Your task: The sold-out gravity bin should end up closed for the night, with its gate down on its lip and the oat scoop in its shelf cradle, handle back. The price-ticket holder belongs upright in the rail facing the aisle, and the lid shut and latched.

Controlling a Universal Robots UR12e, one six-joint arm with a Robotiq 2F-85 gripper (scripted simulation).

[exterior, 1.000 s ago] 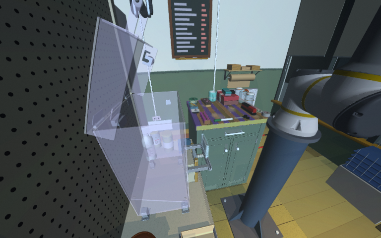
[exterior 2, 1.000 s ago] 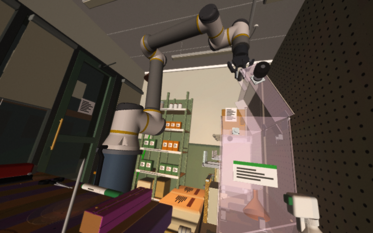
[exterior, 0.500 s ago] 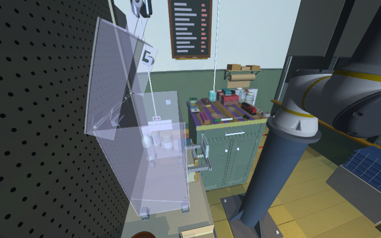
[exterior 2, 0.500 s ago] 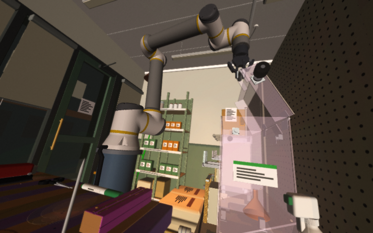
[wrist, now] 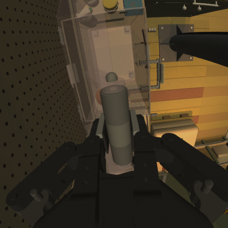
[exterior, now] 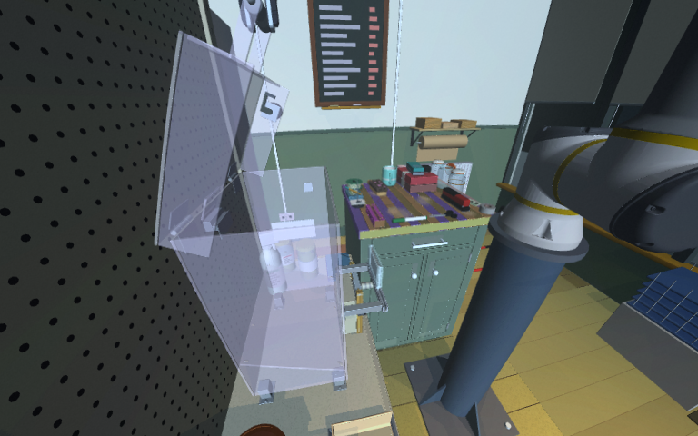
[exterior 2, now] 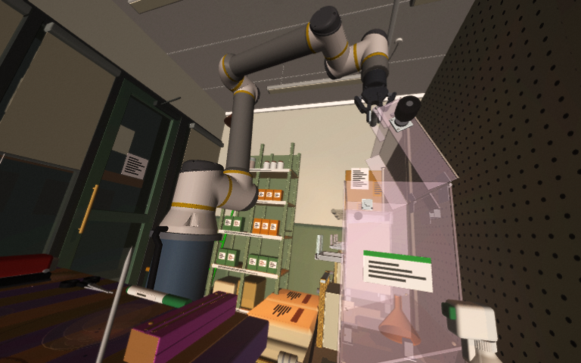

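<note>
The oat scoop and the price-ticket holder are not clearly visible; a funnel (exterior 2: pixel 396 325) shows dimly through the clear bin (exterior 2: pixel 398 265). The bin's transparent lid (exterior: pixel 211 139) stands raised and tilted over the bin. The lid's grey cylindrical handle (wrist: pixel 117 124) at its free top edge is gripped by my closed gripper (wrist: pixel 118 140), high above the bin (exterior 2: pixel 373 112). A black knob (exterior 2: pixel 407 107) sits on the lid just beside the gripper. A green-topped label (exterior 2: pixel 397 270) hangs on the bin's front wall.
Behind the bin a green cabinet (exterior: pixel 422 277) carries a cluttered striped top. The pegboard wall (exterior: pixel 77 231) stands close behind the lid. A metal rail bracket (exterior: pixel 368 288) juts from the bin's side, and the arm's pedestal (exterior: pixel 494 319) stands on the wooden floor.
</note>
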